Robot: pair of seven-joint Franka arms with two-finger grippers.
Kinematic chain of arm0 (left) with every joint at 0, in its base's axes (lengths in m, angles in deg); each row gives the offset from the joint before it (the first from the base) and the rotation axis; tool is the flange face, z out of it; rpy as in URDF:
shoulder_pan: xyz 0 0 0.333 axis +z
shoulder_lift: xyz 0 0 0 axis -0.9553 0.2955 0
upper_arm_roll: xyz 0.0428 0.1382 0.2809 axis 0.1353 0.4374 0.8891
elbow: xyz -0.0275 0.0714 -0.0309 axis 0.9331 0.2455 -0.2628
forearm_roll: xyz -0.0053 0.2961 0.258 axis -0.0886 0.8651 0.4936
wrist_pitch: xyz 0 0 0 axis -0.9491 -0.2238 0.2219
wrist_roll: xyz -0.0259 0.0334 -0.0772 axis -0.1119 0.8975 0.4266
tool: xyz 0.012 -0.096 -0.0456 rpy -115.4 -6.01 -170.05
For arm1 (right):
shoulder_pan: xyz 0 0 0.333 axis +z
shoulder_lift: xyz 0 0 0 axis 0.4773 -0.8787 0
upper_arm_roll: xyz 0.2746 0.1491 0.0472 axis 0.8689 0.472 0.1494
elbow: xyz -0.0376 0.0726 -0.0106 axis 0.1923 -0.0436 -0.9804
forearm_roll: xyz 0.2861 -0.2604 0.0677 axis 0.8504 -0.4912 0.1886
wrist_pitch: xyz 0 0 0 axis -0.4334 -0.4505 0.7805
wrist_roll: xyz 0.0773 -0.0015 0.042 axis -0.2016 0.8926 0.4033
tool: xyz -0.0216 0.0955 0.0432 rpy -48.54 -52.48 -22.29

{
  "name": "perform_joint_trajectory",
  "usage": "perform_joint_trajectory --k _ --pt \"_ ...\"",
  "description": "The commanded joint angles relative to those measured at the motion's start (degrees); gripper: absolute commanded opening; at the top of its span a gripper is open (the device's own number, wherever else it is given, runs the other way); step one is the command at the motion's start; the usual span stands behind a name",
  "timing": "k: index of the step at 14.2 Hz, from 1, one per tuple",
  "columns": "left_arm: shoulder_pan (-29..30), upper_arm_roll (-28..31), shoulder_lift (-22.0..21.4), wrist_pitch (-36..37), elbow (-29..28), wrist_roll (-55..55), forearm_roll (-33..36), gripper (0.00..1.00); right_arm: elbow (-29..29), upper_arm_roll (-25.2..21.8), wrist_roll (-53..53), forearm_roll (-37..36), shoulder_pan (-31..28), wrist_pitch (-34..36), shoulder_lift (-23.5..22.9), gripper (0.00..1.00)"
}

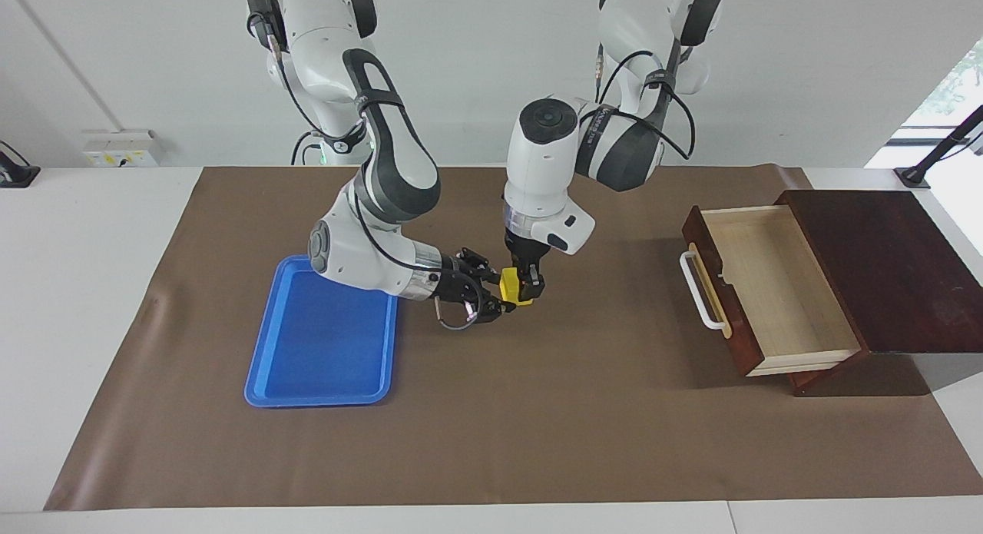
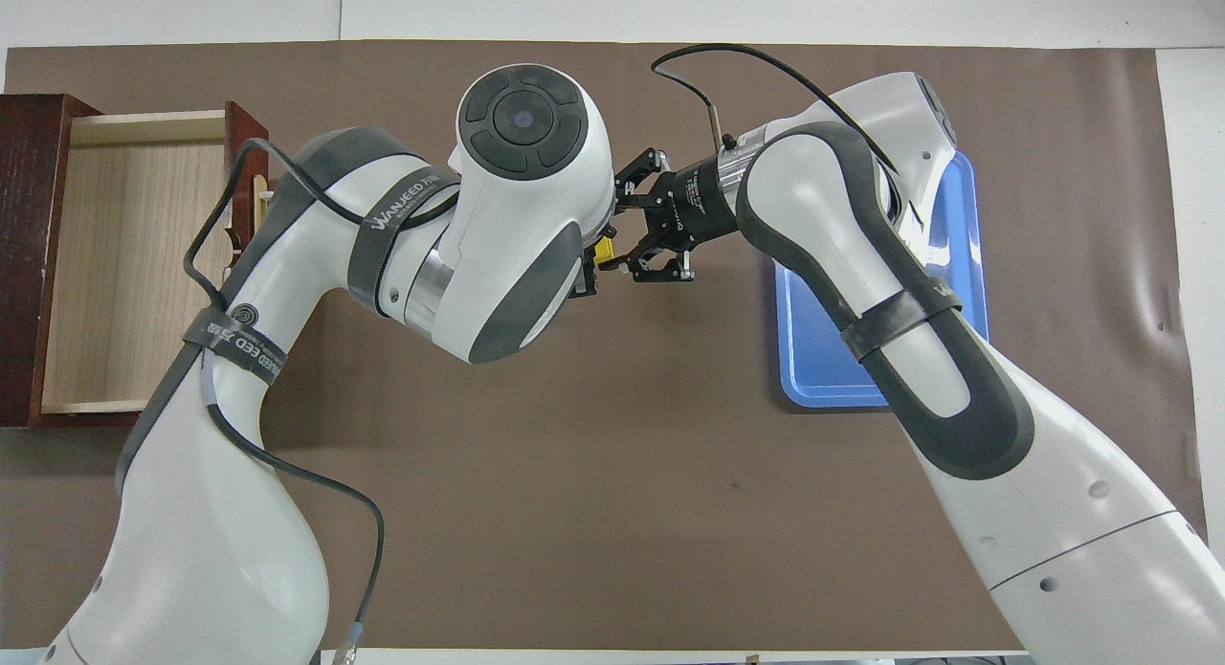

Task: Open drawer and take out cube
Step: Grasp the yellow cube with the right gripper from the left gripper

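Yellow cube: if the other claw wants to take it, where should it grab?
Probably the cube's lower part, coming in sideways from the blue tray's end. The left claw hangs straight down, shut on the cube from above, so the top is taken. Its flat faces suit a pinch. The right claw is already closed on it there.

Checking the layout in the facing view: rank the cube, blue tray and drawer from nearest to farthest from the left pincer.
1. cube: held in the left pincer, over the mat's middle.
2. blue tray: toward the right arm's end.
3. drawer: open, toward the left arm's end; only slightly farther than the tray.
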Motion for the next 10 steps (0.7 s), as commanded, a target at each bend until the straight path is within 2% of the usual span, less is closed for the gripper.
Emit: perform_joint_trajectory --k 1,10 --pt "-0.62 0.6 -0.09 -0.89 -0.68 0.67 1.19 0.0 -1.55 0.35 1.18 2.45 0.26 -0.31 1.4 0.0" --pt "-0.62 0.6 -0.09 -0.8 -0.77 0.58 1.19 0.0 -1.55 0.35 1.18 2.45 0.26 -0.66 1.4 0.0"
